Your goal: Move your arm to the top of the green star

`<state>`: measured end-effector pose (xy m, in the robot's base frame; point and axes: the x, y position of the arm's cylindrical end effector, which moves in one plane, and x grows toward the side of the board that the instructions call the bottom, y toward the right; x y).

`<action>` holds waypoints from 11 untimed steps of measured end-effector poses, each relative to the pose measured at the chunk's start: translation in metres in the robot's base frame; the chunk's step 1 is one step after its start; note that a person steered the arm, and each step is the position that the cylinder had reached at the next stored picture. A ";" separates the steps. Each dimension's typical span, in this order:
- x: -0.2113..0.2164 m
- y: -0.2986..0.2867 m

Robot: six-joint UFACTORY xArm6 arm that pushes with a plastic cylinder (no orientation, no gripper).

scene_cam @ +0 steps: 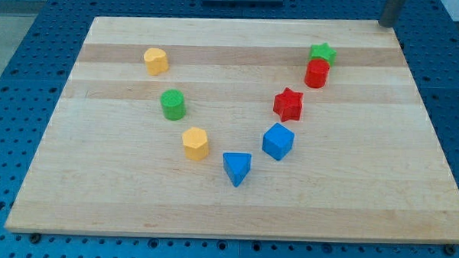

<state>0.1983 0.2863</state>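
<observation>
The green star lies near the board's top right, touching the red cylinder just below it. My tip shows at the view's top right, at the wooden board's top edge. It stands apart from the green star, up and to the right of it. It touches no block.
A red star, a blue cube, a blue triangular block, a yellow block, a green cylinder and a second yellow block form a V across the board. A blue perforated table surrounds the board.
</observation>
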 end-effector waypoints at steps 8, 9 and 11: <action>0.029 -0.039; 0.052 -0.047; 0.055 -0.158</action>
